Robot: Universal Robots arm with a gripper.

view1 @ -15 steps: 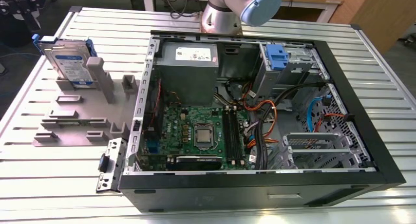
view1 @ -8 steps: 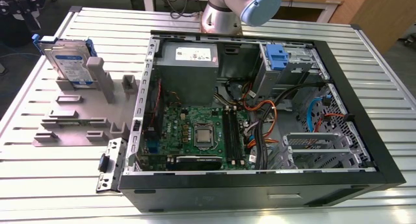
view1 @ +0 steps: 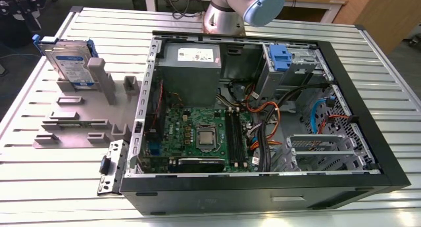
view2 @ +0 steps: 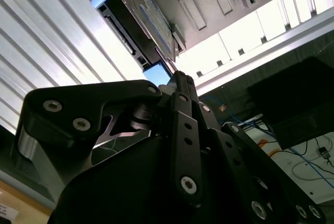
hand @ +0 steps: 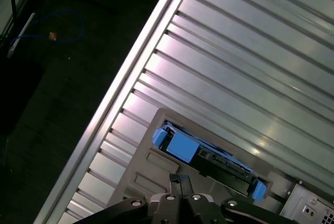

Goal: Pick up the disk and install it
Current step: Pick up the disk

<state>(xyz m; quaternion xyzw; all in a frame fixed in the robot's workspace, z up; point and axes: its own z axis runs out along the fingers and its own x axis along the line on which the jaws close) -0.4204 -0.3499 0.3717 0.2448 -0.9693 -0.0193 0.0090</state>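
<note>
Right now the gripper [hand: 180, 180] hangs above the disk [hand: 209, 162] with its jaws clenched on nothing; in both wrist views the 2 black fingers meet in a single seam. In the second wrist view the closed tip of the gripper [view2: 180, 78] sits apart from the disk [view2: 143, 18], with a gap between them.

In the exterior view the disk [view1: 69, 64] stands upright on its edge in the grey holder block [view1: 72, 123], at the far corner of the table [view1: 368, 69] on the exterior view's left. Its white-and-blue label faces the exterior camera, and blue rails run along its narrow edges. A tall grey post of the block stands just beside it on the case side, so that side is tight, while the top edge of the disk is free.

In the first wrist view the disk shows edge-on, a dark strip with a blue end piece at each end, seated in the holder block [hand: 141, 156]. The ribbed table [hand: 250, 62] lies bare beyond it, and the table's bright side rail runs diagonally near the block, with dark floor [hand: 52, 78] past it.

In the exterior view the case lies open on its side, its near wall close to the block. Inside, a small blue latch [view1: 279, 56] sits at the far bay, and cables crowd the space between the motherboard [view1: 197, 133] and the metal drive cage [view1: 322, 148]. The arm [view1: 243, 10] rises at the far edge behind the case.
</note>
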